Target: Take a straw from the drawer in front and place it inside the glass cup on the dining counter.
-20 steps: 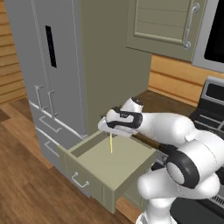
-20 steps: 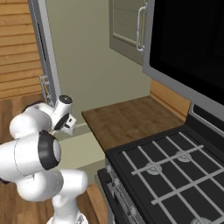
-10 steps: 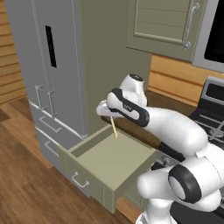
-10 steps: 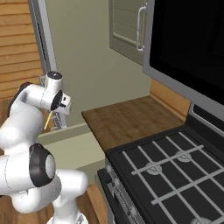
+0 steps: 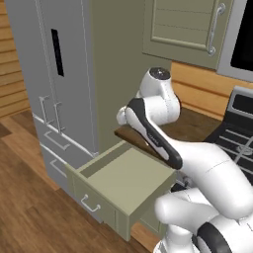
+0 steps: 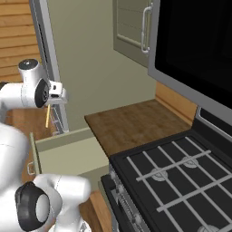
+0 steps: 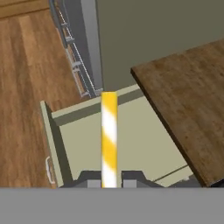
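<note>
Lifted: one straw [image 7: 109, 135] (jaws clamped) | one drawer [image 7: 144, 144] open

Base views flanking the drawer [image 5: 123, 180] — hand view looking down, close above.

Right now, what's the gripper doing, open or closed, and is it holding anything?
Gripper: jaws closed on the straw, lifted above the open drawer.

Arm raised high, elbow bent, forearm reaching up and far; wrist turned so gripper [image 6: 53, 105] points down; jaws closed, pinching the top of a thin stick; fingers [image 7: 133, 177] close together.
</note>
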